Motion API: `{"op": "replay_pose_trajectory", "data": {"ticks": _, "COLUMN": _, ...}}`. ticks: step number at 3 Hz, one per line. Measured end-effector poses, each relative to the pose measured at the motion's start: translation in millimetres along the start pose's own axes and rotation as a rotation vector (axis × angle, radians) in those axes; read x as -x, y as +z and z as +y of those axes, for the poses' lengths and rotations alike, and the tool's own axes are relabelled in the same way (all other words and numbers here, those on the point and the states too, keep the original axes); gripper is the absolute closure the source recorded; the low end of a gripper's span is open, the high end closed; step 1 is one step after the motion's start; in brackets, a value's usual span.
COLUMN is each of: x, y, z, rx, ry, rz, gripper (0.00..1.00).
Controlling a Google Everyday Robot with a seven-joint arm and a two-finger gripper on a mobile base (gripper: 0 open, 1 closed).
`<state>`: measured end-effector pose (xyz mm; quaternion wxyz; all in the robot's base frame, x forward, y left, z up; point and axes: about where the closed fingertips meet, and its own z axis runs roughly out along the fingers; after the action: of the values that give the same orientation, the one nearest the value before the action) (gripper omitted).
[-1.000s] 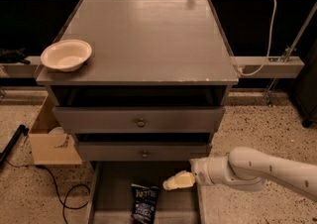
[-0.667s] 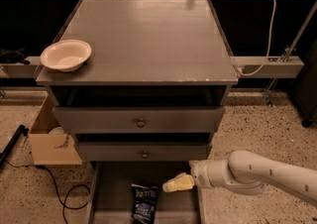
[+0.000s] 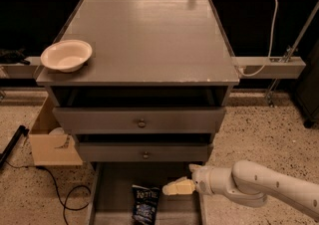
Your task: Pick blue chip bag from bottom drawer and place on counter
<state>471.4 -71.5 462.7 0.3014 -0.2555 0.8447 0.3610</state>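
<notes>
Speckled floor surrounds the grey bench [image 3: 149, 40]. The hand [image 3: 175, 188] hovers at the drawer's [image 3: 115, 186] right edge, just beside the bag [image 3: 146, 204]; whether it is apart or together cannot be told. This looks like the reach, and the next move would be to lower onto the bag.

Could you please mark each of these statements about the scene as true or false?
1. The blue chip bag lies in the bottom drawer. True.
2. The white bowl sits at the back right corner of the counter. False: it sits at the front left corner.
3. The gripper is over the bottom drawer, just to the right of the bag. True.
4. The cardboard box stands on the counter. False: it stands on the floor, below and to the left of the counter.
5. The arm reaches in from the left side of the view. False: it comes in from the lower right.
</notes>
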Motion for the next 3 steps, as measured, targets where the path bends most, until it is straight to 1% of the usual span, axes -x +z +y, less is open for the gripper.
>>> {"op": "replay_pose_trajectory", "data": {"ticks": 1, "x": 2.1, "y": -1.8, "z": -1.7, "rx": -0.014, "ry": 0.005, "rz": -0.036, "gripper": 0.0}}
{"op": "replay_pose_trajectory", "data": {"ticks": 2, "x": -7.1, "y": 33.8, "z": 5.7, "rx": 0.01, "ry": -0.004, "rz": -0.071, "gripper": 0.0}}
{"op": "replay_pose_trajectory", "data": {"ticks": 3, "x": -16.7, "y": 53.4, "z": 11.7, "rx": 0.021, "ry": -0.012, "rz": -0.085, "gripper": 0.0}}
